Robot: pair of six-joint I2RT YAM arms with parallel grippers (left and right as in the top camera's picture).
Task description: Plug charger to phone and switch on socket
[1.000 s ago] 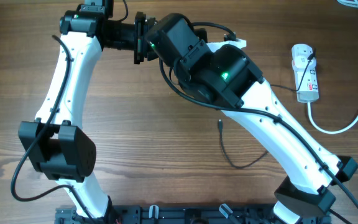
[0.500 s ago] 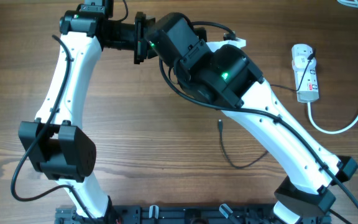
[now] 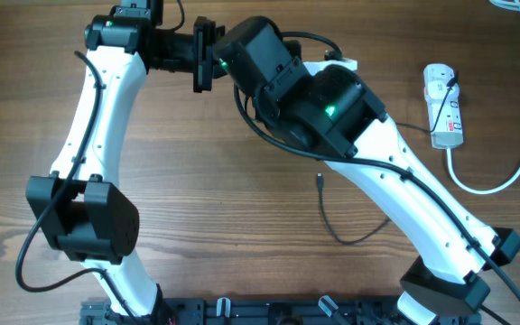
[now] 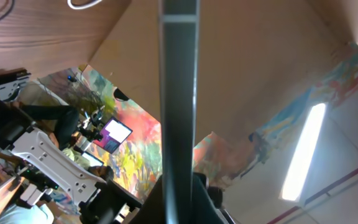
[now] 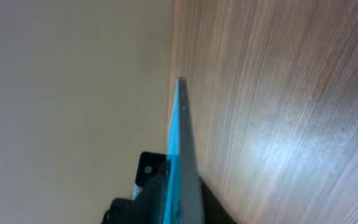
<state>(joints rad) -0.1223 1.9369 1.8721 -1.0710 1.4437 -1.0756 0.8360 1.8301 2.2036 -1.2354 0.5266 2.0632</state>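
Note:
The phone [image 4: 179,93] shows edge-on in the left wrist view, and my left gripper [image 4: 179,208] is shut on its near end. In the right wrist view the phone [image 5: 180,143] shows its cyan screen and grey edge between the fingers of my right gripper [image 5: 180,202]; any gap there is too fine to judge. Overhead, both grippers meet at the table's far side [image 3: 210,56] and hide the phone. The charger's connector tip [image 3: 320,181] lies free mid-table, and its black cable [image 3: 341,236] loops toward me. The white socket [image 3: 444,108] lies far right with a black plug [image 3: 452,86] in it.
A thick white cord [image 3: 490,185] curves from the socket toward the right edge. My right arm [image 3: 395,181] stretches diagonally above the charger cable. My left arm [image 3: 97,126] stands along the left side. A dark rail [image 3: 242,311] runs along the near edge.
Both arms hold nearly the same place at the far side of the table. The right wrist has shifted very slightly. The cable and socket have not moved.

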